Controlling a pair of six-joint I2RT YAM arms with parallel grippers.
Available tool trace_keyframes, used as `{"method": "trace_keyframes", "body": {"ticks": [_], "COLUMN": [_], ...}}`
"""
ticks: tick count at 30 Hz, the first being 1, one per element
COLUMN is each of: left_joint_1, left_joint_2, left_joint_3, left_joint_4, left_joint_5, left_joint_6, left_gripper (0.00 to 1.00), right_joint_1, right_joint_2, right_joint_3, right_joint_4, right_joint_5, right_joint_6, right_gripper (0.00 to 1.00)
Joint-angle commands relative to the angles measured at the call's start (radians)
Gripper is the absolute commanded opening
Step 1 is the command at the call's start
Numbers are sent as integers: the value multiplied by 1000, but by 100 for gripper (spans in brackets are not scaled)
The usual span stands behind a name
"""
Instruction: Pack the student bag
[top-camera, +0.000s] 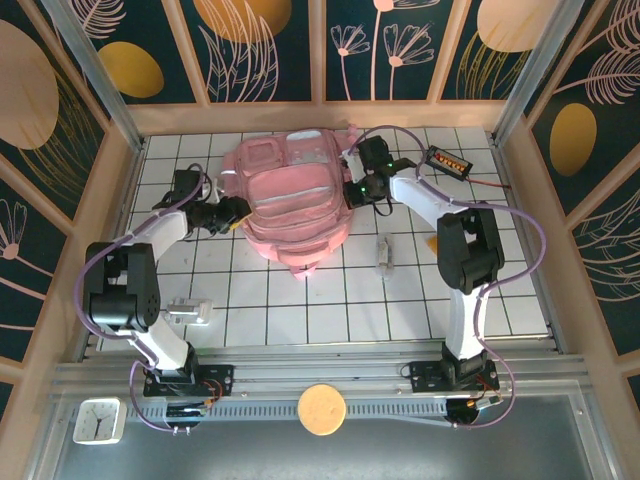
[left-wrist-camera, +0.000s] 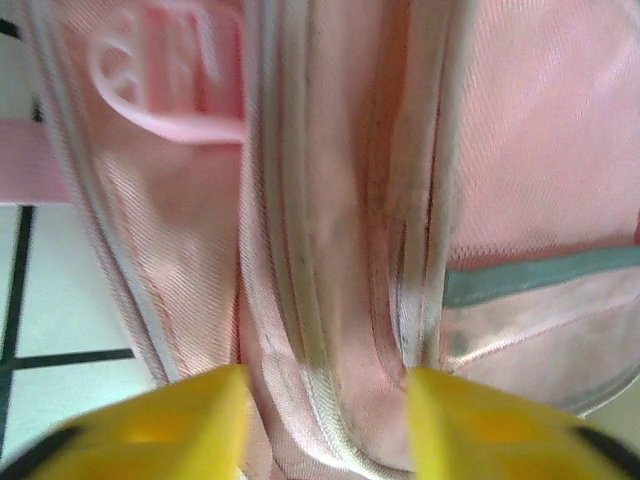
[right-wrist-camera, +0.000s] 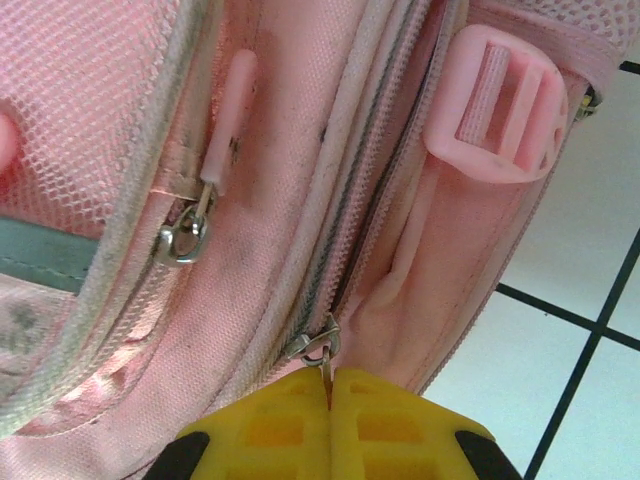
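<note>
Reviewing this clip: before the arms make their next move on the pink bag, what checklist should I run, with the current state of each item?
1. Right gripper shut on the zipper pull: ok.
2. Left gripper clamped on the bag to brace it: fingers straddle a seam, jaws apart: not ok.
3. Bag lying flat on the table, one gripper at each side: ok.
4. Zipper track past the pull free of snags: cannot tell.
5. Small item waiting on the table, apart from the bag: ok.
</note>
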Motion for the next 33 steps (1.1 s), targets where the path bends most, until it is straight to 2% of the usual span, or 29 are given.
{"method": "trace_keyframes", "body": {"ticks": [1, 6, 8, 10, 13, 16, 19, 23, 26, 27, 28, 29, 30, 33], "left_joint_1": [14, 4, -32, -105, -203, -258, -271, -271, -264, -258, -254, -247, -243, -226], "left_joint_2": [-88, -246, -297, -318, -308, -271, -253, -173, -82, -58, -43, -33, -31, -39], "left_joint_3": [-54, -201, -222, -216, -246, -305, -383, -443, -511, -542, -568, -593, -606, -608], "left_joint_4": [83, 129, 120, 115, 225, 332, 425, 447, 532, 588, 627, 665, 673, 618], "left_joint_5": [34, 53, 35, 0, -15, -22, -26, -77, -117, -115, -111, -112, -118, -141], "left_joint_6": [-102, -260, -295, -321, -428, -521, -595, -569, -598, -631, -658, -678, -684, -640], "left_gripper": [99, 99, 99, 99, 99, 99, 99, 94, 85, 79, 70, 54, 45, 39], "right_joint_1": [34, 116, 158, 191, 229, 252, 252, 235, 215, 208, 199, 191, 182, 143], "right_joint_2": [-27, -114, -134, -148, -168, -166, -170, -174, -167, -170, -171, -170, -169, -161], "right_joint_3": [-46, -195, -214, -215, -223, -208, -209, -213, -195, -193, -194, -196, -199, -209], "right_joint_4": [1, 94, 103, 107, 141, 138, 137, 116, 64, 44, 28, 5, -13, -30], "right_joint_5": [-57, -159, -158, -171, -203, -202, -204, -196, -168, -139, -104, -57, -16, 56], "right_joint_6": [53, 183, 205, 235, 283, 293, 297, 261, 196, 161, 122, 63, -4, -196], "right_gripper": [0, 0, 0, 0, 0, 0, 0, 0, 0, 0, 0, 0, 0, 0]}}
